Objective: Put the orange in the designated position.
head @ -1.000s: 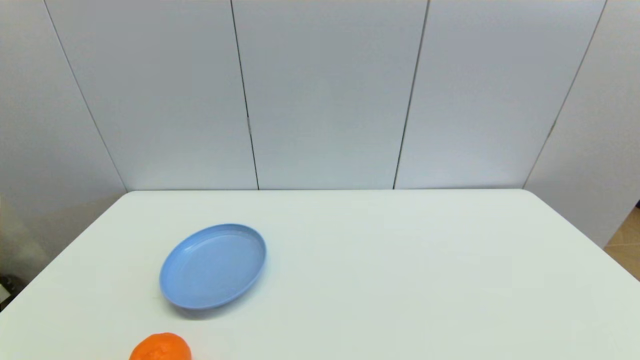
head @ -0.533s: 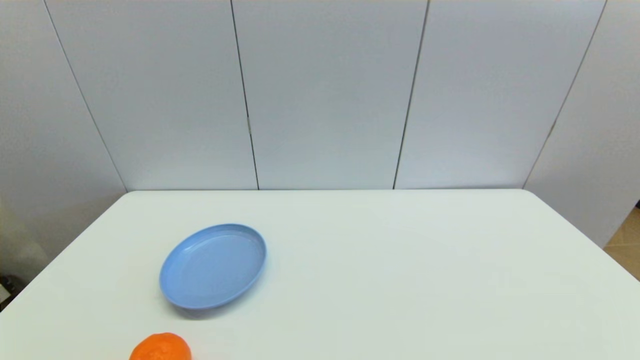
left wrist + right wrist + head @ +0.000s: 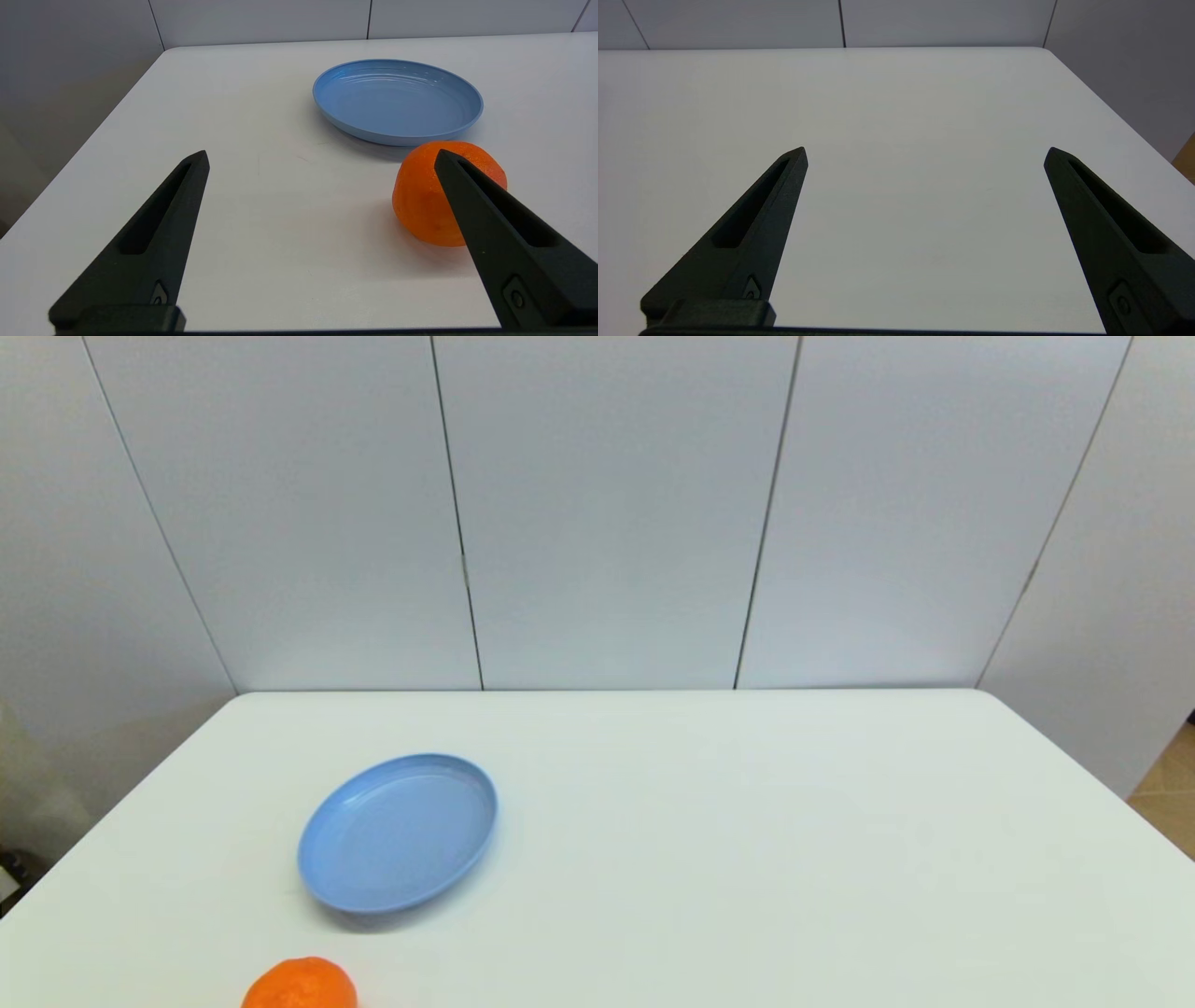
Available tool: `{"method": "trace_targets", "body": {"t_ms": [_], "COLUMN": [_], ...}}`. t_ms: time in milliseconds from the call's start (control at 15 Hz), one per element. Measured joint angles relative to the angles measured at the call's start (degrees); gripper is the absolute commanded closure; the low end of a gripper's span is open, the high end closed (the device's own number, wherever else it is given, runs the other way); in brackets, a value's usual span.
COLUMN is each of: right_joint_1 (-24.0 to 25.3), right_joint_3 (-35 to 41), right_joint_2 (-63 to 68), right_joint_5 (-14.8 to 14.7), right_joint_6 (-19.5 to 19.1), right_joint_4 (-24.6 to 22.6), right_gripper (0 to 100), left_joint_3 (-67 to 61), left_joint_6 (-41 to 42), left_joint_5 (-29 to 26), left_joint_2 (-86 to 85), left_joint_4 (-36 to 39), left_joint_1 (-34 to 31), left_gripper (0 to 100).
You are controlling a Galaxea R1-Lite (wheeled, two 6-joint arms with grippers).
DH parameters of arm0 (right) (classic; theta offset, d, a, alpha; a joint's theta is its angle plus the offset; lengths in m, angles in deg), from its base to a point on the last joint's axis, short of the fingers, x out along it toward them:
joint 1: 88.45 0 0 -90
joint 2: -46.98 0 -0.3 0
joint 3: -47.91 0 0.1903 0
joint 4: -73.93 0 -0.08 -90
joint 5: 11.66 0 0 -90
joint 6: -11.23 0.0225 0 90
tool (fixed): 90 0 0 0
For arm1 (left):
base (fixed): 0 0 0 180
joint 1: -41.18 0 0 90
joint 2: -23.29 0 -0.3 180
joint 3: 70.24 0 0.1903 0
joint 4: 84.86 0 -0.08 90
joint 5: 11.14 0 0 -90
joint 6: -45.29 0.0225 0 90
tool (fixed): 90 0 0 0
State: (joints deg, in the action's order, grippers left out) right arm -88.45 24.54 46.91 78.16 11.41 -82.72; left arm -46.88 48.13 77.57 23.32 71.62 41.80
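The orange (image 3: 301,986) lies on the white table at the near left, cut off by the head view's lower edge. Just beyond it sits an empty blue plate (image 3: 329,887). Neither arm shows in the head view. In the left wrist view my left gripper (image 3: 321,157) is open near the table's front edge, short of the orange (image 3: 423,200), and one black finger (image 3: 486,219) overlaps the fruit's side. The blue plate (image 3: 472,122) lies past the orange. My right gripper (image 3: 924,155) is open over bare table, holding nothing.
The white table (image 3: 747,859) has rounded far corners and ends at grey wall panels (image 3: 607,523). Its left edge (image 3: 93,135) runs close to the left gripper. A strip of floor (image 3: 1172,793) shows past the right edge.
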Motion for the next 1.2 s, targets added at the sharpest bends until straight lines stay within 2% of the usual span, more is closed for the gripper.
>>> {"method": "trace_targets", "body": {"t_ms": [1200], "right_joint_1": [0.0], "right_joint_3": [0.0], "right_joint_2": [0.0], "right_joint_5": [0.0], "right_joint_6": [0.0], "right_joint_4": [0.0], "right_gripper": [0], "left_joint_3": [0.0], "left_joint_6": [0.0], "left_joint_5": [0.0], "left_joint_2": [0.0], "left_joint_4": [0.0], "left_joint_1": [0.0], "left_gripper": [0]}}
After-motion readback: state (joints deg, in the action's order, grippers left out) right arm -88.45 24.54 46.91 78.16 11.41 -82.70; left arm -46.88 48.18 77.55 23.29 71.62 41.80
